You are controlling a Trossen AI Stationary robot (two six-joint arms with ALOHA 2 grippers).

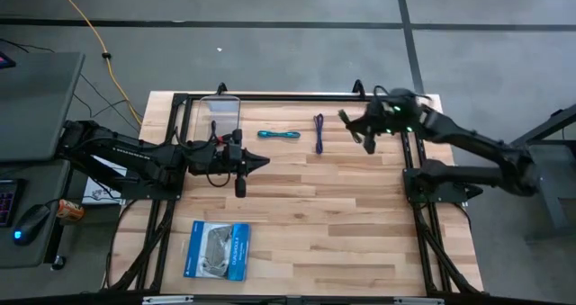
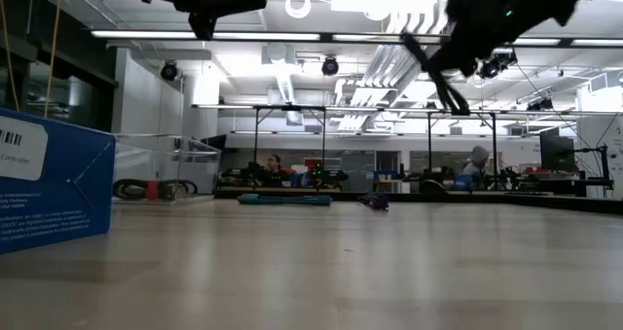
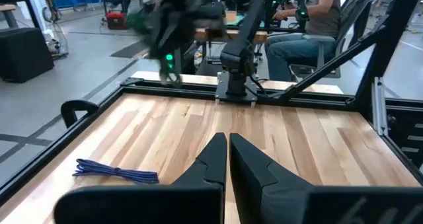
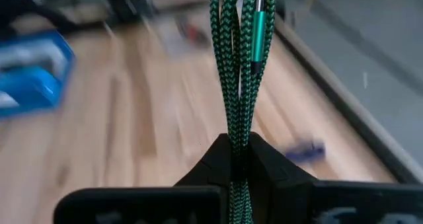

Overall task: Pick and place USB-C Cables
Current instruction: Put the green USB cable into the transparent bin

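Observation:
My right gripper (image 4: 241, 146) is shut on the green braided cable bundle (image 4: 238, 65) and is lifted above the table's far right part (image 1: 363, 132), high up in the low view (image 2: 443, 72). The teal cable (image 1: 279, 135) and the purple cable (image 1: 319, 134) lie flat on the wood near the far edge, also seen low (image 2: 285, 200) (image 2: 375, 201). My left gripper (image 1: 263, 162) is shut and empty, hovering left of centre; past its fingers (image 3: 228, 148) the purple cable (image 3: 115, 173) shows. My right gripper pinches the green bundle between its two fingers, across several strands (image 4: 239, 128). The strands run across the fingers and stick out on both sides of their tips, with a green metal plug (image 4: 262, 19) near the free end. The bundle is lifted clear of the table.
A clear plastic container (image 1: 219, 114) stands at the far left corner, with dark coils inside (image 2: 146, 189). A blue-and-white flat packet (image 1: 216, 251) lies near the front left. A black frame rail (image 1: 288, 96) runs along the far edge. People sit at desks beyond the table (image 3: 310, 26).

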